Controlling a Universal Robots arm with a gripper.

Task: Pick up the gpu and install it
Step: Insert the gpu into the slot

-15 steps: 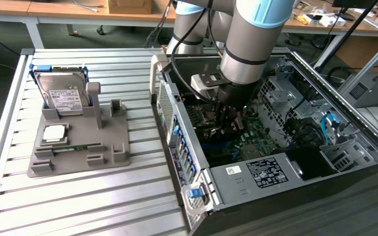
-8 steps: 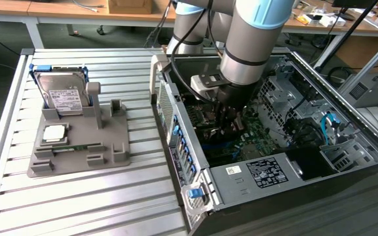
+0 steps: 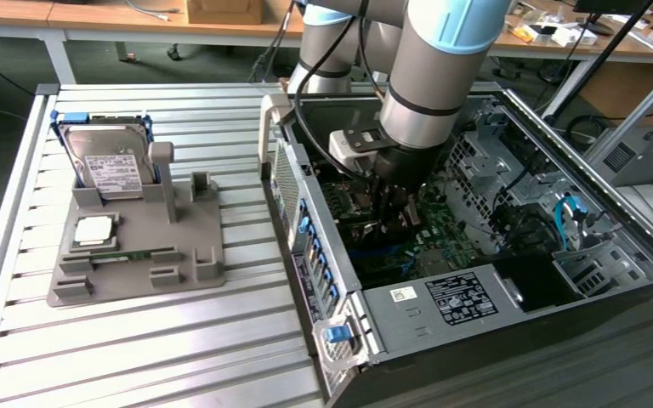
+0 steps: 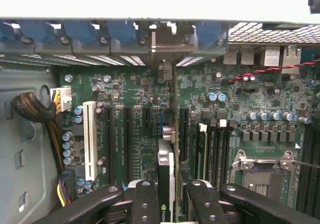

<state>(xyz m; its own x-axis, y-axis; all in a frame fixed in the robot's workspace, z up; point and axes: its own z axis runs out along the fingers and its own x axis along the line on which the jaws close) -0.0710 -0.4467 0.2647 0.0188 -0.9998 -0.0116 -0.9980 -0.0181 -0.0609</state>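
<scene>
Deep inside the open case (image 3: 599, 255), gripper (image 4: 167, 204) pinching the gpu (image 4: 166, 184) edge-on between its fingers (image 4: 145, 201), above the motherboard (image 4: 135, 129) slots. On the exterior view's left, hard drive (image 3: 109, 161) upright in grey holder (image 3: 133, 255).

Even overhead daylight, dim case interior, glare-washed wrist-view top edge.

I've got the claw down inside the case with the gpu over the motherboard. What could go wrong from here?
1. The gpu, held edge-on in the claw, sits among several parallel slots; it may be off the blue slot and jam.
2. Its bracket end has to meet the rear slot opening; a slight tilt could catch the frame.
3. The arm fills the open case, so cables, like the blue one, could snag.
</scene>
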